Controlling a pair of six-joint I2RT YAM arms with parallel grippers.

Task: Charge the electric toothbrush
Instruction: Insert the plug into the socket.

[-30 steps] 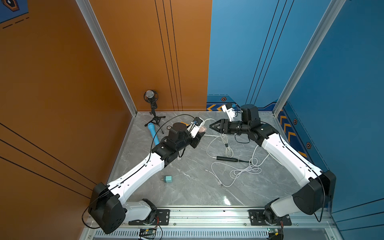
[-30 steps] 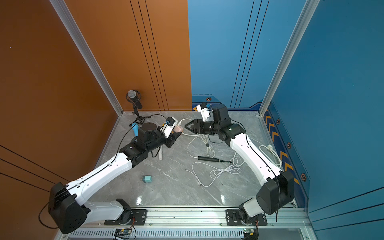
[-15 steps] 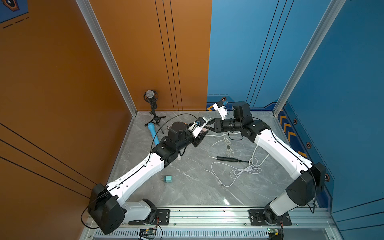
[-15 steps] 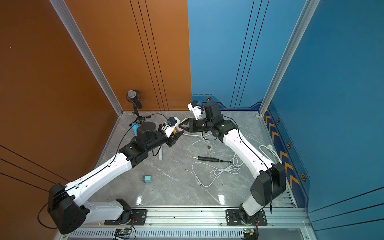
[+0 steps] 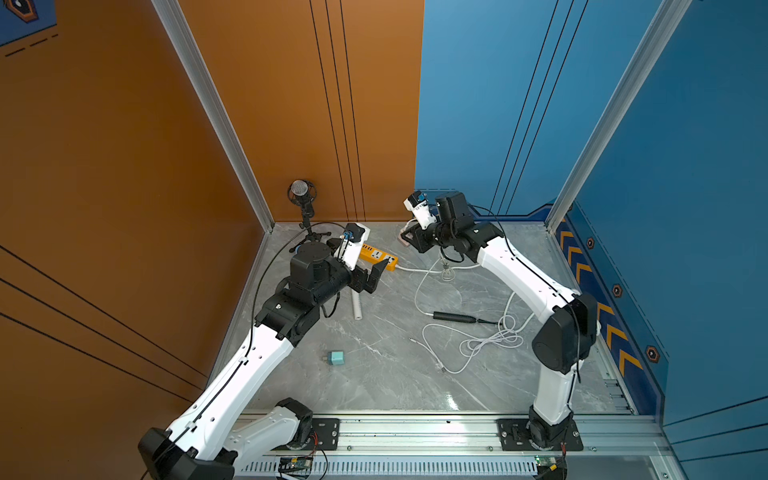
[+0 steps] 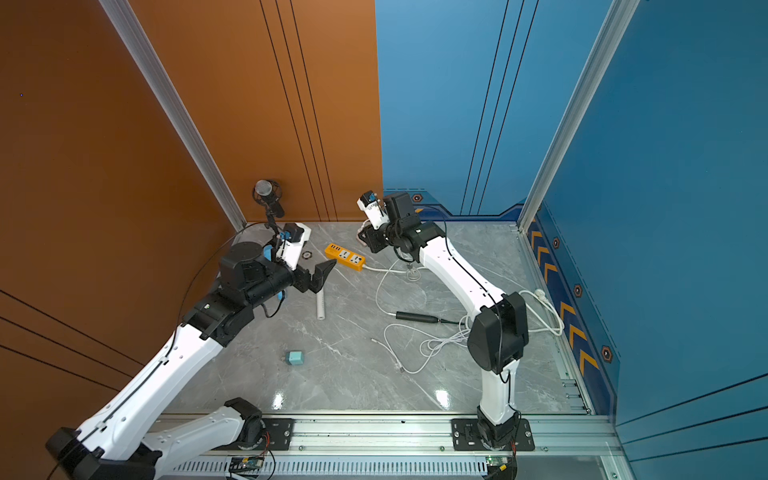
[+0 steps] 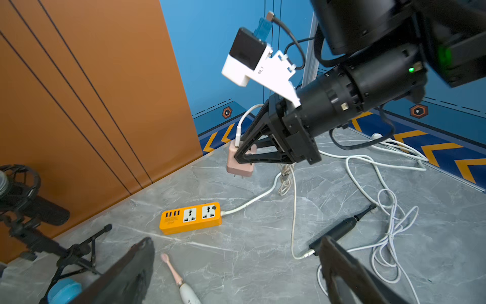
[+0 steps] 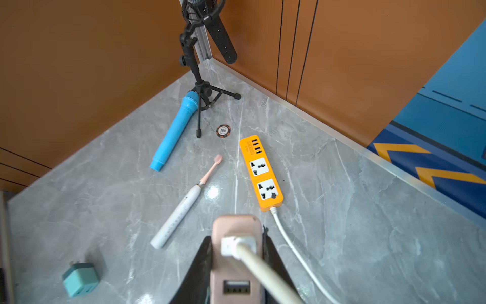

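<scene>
- right pincer (image 7: pixel 243 156) grips the pink charger (image 8: pixel 236 237), white cable (image 8: pixel 263 271) plugged in.
- left pincer (image 6: pixel 320 277) wide, empty.
- orange power strip (image 8: pixel 261 173) lies beside white toothbrush (image 8: pixel 181 208).

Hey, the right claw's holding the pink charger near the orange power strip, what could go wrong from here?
Two risks, likely. The power strip lies loose on the table and the open left claw isn't holding it, so pushing the pink charger in with the right claw may slide it and miss the socket. The white cable plugged into the charger could snag or tug as the arm moves, with cable loops lying nearby.
</scene>
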